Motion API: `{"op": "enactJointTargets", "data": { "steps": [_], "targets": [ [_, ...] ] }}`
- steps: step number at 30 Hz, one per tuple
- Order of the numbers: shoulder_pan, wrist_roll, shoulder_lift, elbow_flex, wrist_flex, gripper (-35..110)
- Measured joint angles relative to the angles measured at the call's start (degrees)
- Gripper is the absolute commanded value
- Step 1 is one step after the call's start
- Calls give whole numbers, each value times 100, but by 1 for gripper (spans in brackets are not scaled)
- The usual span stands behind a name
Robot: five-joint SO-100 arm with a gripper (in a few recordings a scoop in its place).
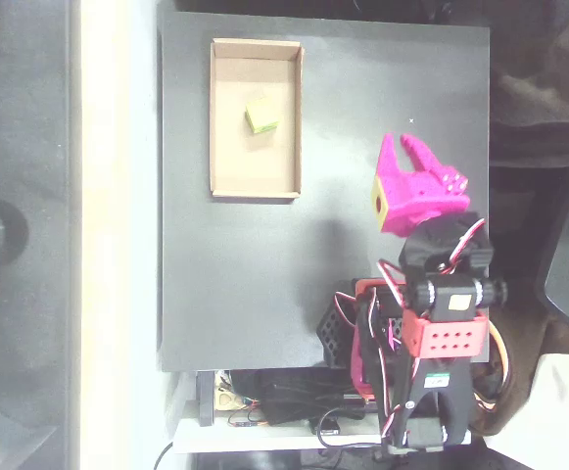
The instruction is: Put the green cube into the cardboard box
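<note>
Green cube (pixel 261 116) lies inside the cardboard box (pixel 223 117), well apart from the open, empty claw (pixel 402 145).

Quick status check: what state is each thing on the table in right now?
cube: inside the box, resting on its floor, clear of the walls, free of the gripper.
box: flat on the table, open top, holding the cube.
gripper: open, empty, off to the right of the box in the overhead view.
table: dark, carrying the box.
</note>
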Motion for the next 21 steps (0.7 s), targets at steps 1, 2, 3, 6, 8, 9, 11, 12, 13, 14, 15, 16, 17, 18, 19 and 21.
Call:
{"op": "enactJointTargets", "data": {
  "steps": [1, 2, 3, 6, 8, 9, 11, 12, 13, 14, 15, 16, 17, 18, 19, 21],
  "targets": [
    [0, 0, 246, 255, 0, 5],
    [0, 0, 492, 527, 0, 5],
    [0, 0, 712, 809, 0, 5],
    [0, 0, 1424, 1556, 0, 5],
    [0, 0, 1784, 1872, 0, 5],
    [0, 0, 1986, 2048, 0, 5],
    [0, 0, 2145, 2364, 0, 5],
    [0, 0, 2171, 2487, 0, 5],
    [0, 0, 2276, 2602, 0, 5],
    [0, 0, 2329, 2698, 0, 5],
    [0, 0, 2320, 2821, 0, 5],
    [0, 0, 2285, 2909, 0, 4],
    [0, 0, 2285, 2944, 0, 3],
    [0, 0, 2364, 3023, 0, 2],
    [0, 0, 2373, 3120, 0, 1],
    [0, 0, 2382, 3217, 0, 1]
  ]
}}
